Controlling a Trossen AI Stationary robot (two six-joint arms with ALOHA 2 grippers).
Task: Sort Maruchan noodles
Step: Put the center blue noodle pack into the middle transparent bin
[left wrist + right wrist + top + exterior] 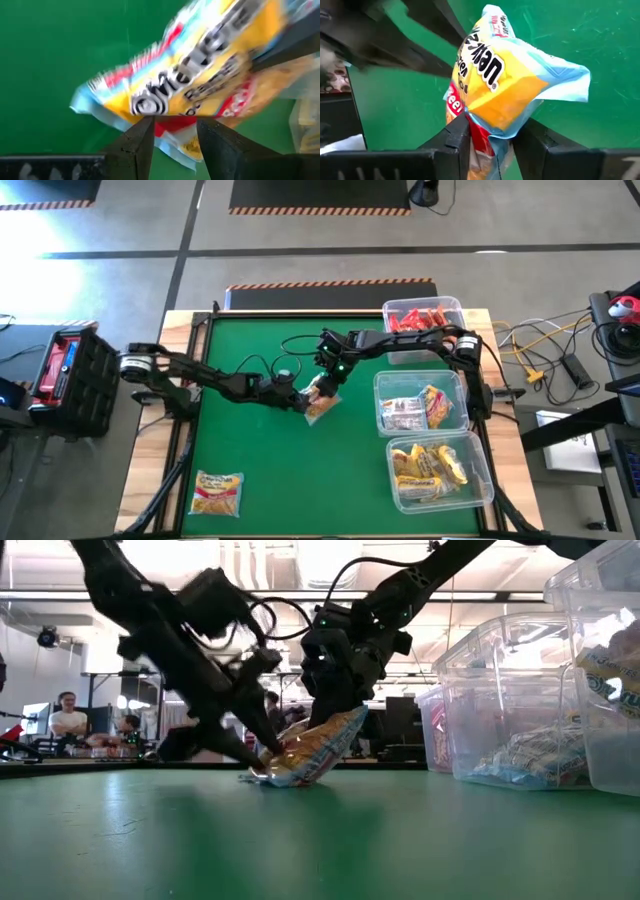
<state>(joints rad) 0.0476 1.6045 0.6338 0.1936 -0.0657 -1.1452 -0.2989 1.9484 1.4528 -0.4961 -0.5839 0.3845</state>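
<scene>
From above, the two grippers meet near the middle of the green table [250, 450], and their dark fingers cover much of the yellow noodle packet [321, 406] between them, so its label cannot be read; the left gripper [303, 402] reaches in from the left, the right gripper [328, 385] from the bin side. A second packet [217, 491] lies alone near the front left edge, and three clear bins [432, 467] along the right side hold more packets. At table height, the yellow noodle packet [310, 752] is tilted, one end on the table, the other raised between the left gripper [262, 745] and right gripper [335, 718]; the bins are cut off at the edge. In the left wrist view the packet [200, 65] is blurred, its lower edge near the part-open fingers [137, 145]. In the right wrist view the fingers [457, 137] clamp the packet's [495, 90] crumpled end.
</scene>
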